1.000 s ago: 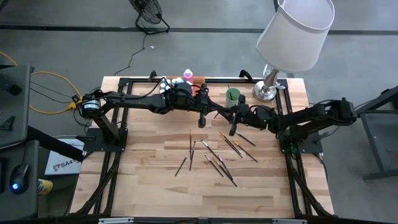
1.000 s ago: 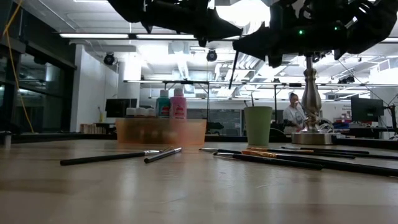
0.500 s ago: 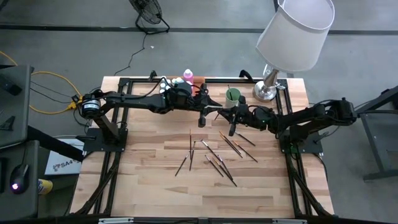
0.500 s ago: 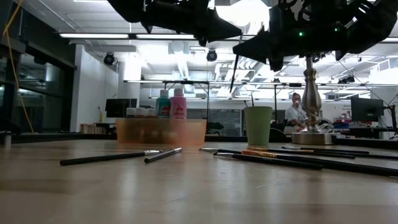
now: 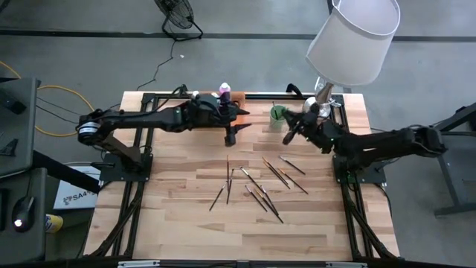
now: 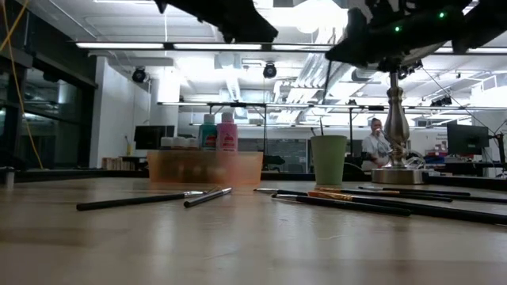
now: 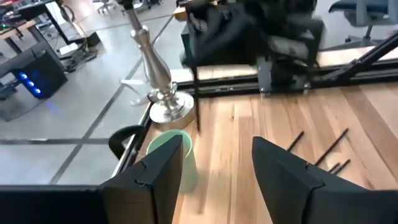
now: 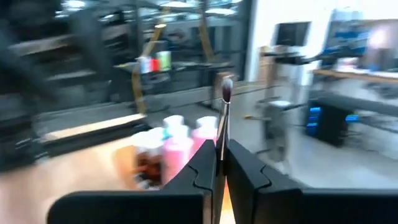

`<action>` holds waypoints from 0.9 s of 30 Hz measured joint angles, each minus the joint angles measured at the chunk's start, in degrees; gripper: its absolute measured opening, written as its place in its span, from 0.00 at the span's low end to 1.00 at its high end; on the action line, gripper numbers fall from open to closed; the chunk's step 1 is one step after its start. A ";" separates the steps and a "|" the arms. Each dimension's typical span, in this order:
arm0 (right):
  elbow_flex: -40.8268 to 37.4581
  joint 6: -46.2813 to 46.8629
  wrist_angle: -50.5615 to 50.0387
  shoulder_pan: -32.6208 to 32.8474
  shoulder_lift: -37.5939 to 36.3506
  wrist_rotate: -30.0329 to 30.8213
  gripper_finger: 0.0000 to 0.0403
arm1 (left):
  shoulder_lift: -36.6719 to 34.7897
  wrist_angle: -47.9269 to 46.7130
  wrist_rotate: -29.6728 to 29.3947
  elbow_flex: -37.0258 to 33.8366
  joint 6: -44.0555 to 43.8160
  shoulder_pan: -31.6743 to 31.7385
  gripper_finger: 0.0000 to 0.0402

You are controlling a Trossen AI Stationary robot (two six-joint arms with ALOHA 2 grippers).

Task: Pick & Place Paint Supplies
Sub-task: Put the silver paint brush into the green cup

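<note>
The table [image 5: 186, 231] holds the same spread as a second ago; the arms have changed. The left arm has drawn back toward the tray [image 6: 204, 167], and the left gripper [image 5: 230, 134] now hangs beside it with its fingers [image 7: 152, 180] spread apart and empty. The right arm has swung away from mid-table toward the lamp [image 5: 349, 45]; the right gripper [image 5: 288, 136] sits next to the cup [image 5: 278, 114], clenched on a brush [image 8: 222, 118] that stands up between its fingers. The bottles [image 6: 218, 131] stay in the tray. The other brushes [image 5: 253, 182] lie scattered mid-table, unmoved. A person [image 6: 372, 145] shows in the room behind.
</note>
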 joint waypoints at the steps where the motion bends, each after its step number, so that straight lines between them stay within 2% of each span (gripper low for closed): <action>1: 0.00 -0.22 -0.67 -0.65 -1.14 0.93 0.03 | -0.32 -0.17 -0.31 -0.45 0.00 -0.01 0.46; 5: 0.00 0.37 -4.10 -4.41 -3.65 2.26 0.03 | -1.09 2.29 -0.35 -4.21 -0.03 0.01 0.46; 10: 0.00 1.57 -5.61 -9.02 -2.87 1.33 0.03 | -3.40 8.87 -0.54 -10.90 -1.57 0.03 0.46; 17: 0.00 7.89 -5.89 -15.99 3.51 -4.90 0.03 | -8.69 20.29 -0.53 -21.64 -3.68 0.03 0.46; 21: 0.00 9.18 -3.54 -18.38 7.95 -5.47 0.03 | -11.09 25.71 -0.01 -26.72 -4.92 0.03 0.46; 25: 0.00 10.40 -0.28 -20.17 12.14 -9.71 0.03 | -12.86 30.13 2.53 -30.63 -6.05 0.03 0.46; 27: 0.00 10.45 -0.08 -20.74 13.72 -10.00 0.03 | -13.94 31.34 2.55 -32.03 -6.09 0.03 0.46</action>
